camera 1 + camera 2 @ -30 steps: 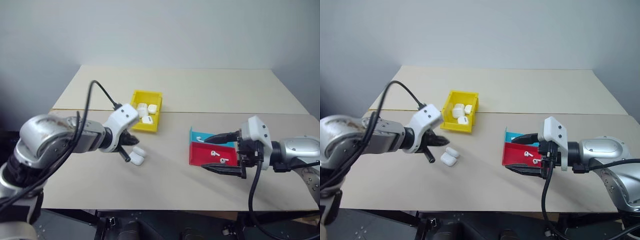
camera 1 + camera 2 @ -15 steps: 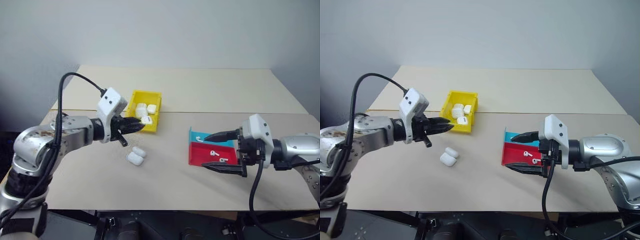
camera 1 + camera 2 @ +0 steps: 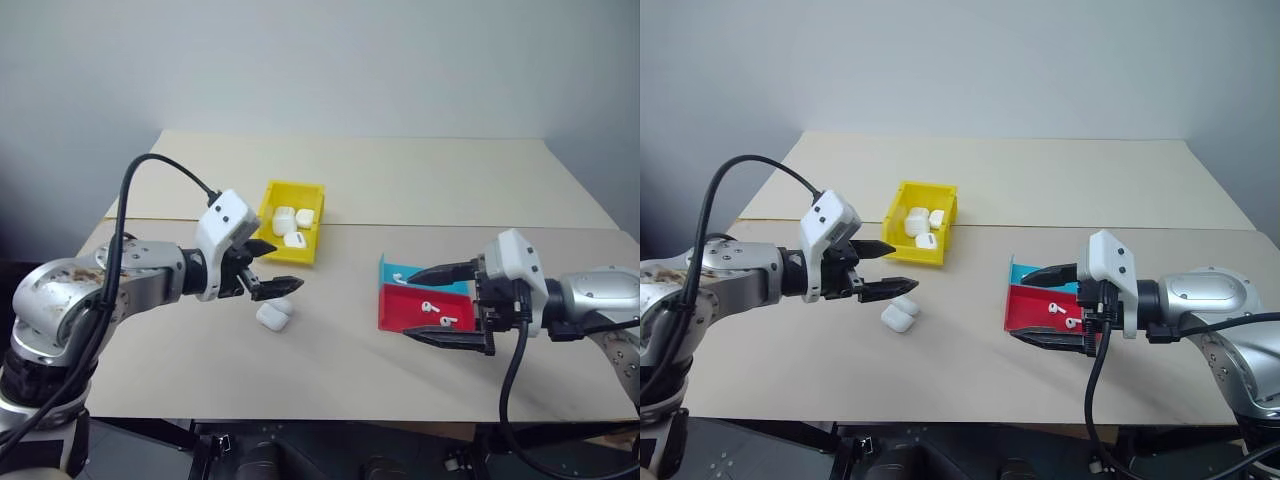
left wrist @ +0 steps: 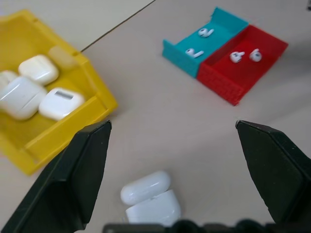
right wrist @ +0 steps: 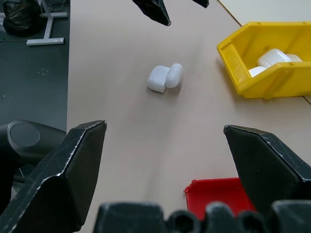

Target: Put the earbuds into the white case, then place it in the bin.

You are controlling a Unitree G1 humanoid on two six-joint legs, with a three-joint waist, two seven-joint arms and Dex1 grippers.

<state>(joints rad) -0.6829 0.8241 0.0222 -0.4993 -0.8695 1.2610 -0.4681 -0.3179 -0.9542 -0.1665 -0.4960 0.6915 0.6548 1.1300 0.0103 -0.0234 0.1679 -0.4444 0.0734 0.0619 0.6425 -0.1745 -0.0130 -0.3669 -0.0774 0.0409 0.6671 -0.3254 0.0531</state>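
The white case point(image 3: 272, 315) lies on the table with its lid flipped open, in front of the yellow bin point(image 3: 294, 256). My left gripper point(image 3: 275, 266) hovers open just above and behind the case, touching nothing; the left wrist view has the case point(image 4: 148, 196) low between its fingers. Two earbuds point(image 3: 437, 313) lie in the red tray point(image 3: 395, 318), and others point(image 4: 200, 42) lie in the cyan tray point(image 4: 175, 51). My right gripper point(image 3: 408, 304) stands open, one finger above the trays and one at the red tray's front.
The yellow bin point(image 3: 908, 254) holds several closed white look-alike cases point(image 4: 34, 87). The red and cyan trays sit side by side at the right. A seam point(image 3: 450, 227) crosses the tabletop under the bin. Bare tabletop lies between the case and the trays.
My left gripper has gone from shut to open and has swung up from beside the case, fingers now pointing right over it. The case and the right arm have stayed put.
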